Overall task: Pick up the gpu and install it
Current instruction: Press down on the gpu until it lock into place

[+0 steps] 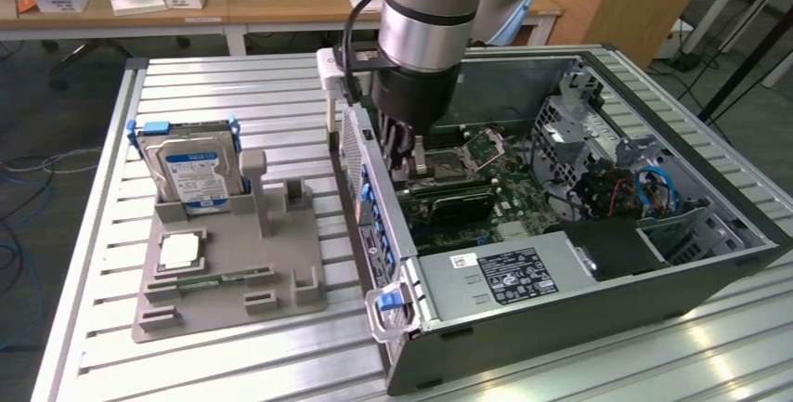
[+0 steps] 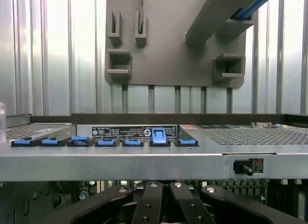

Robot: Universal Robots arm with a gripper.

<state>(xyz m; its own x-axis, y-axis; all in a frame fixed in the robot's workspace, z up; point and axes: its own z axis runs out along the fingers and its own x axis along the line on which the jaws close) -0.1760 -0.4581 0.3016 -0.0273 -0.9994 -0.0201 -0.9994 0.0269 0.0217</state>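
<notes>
Ribbed aluminium table [image 1: 248,365] carried two main things: one open dark-metal PC case [image 1: 694,277] and one flat grey plastic fixture tray [image 1: 229,304], just beside it on the exterior view's left. Tray held one silver hard drive [image 1: 188,168] with a blue-white label, standing upright in blue rails, plus one small pale square part [image 1: 181,251] and one narrow green stick [image 1: 214,280] lying flat (several slots on it sat bare). Wooden desks [image 1: 285,3] with clutter ran along the back. Arm was lowered into the case, gripper [image 1: 407,153] down over the green motherboard [image 1: 496,202] near the rear wall. Gpu [image 1: 454,201] looked like the dark flat card lying on the board just under the gripper; couldn't confirm contact. Wrist view gave the black finger links [image 2: 163,204] drawn close together, but tips were out of sight; grip state: closed, empty. Seven blue slot latches [image 2: 106,141] lined the case rear edge, one flipped up [image 2: 159,135]. One grey PSU [image 1: 508,277] with a black label at the front.
</notes>
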